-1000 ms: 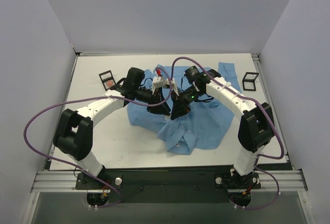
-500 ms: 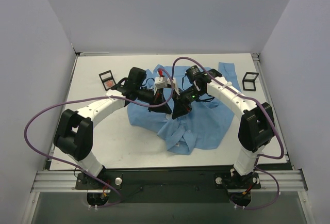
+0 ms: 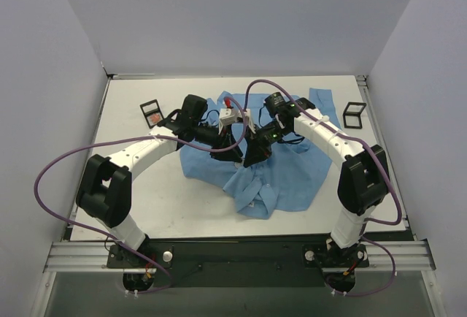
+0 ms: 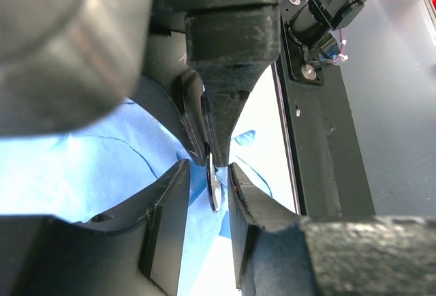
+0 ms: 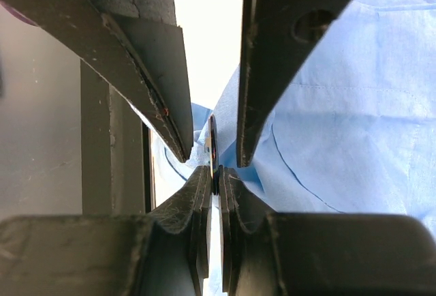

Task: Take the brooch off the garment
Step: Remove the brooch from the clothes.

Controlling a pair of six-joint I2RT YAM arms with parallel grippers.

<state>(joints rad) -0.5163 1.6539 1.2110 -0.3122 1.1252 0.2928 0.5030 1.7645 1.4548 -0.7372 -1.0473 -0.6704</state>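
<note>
The light blue shirt (image 3: 292, 174) lies crumpled at the table's middle. Both grippers meet over its left part. In the right wrist view my right gripper (image 5: 214, 172) is shut on the lower edge of the brooch (image 5: 213, 139), a thin dark disc seen edge-on, with shirt cloth (image 5: 340, 119) bunched behind it. In the left wrist view my left gripper (image 4: 208, 173) is open, one jaw on each side of the brooch (image 4: 213, 190) with a small gap on both sides. The right gripper's fingers (image 4: 228, 105) come down onto the disc from above. The brooch is hidden in the top view.
Two black rectangular frames stand on the white table, one at the back left (image 3: 151, 112) and one at the back right (image 3: 354, 115). Purple cables loop over both arms. Grey walls close in the table on three sides.
Hardly anything. Both grippers stay together over the shirt; the right arm's wrist has shifted slightly.
</note>
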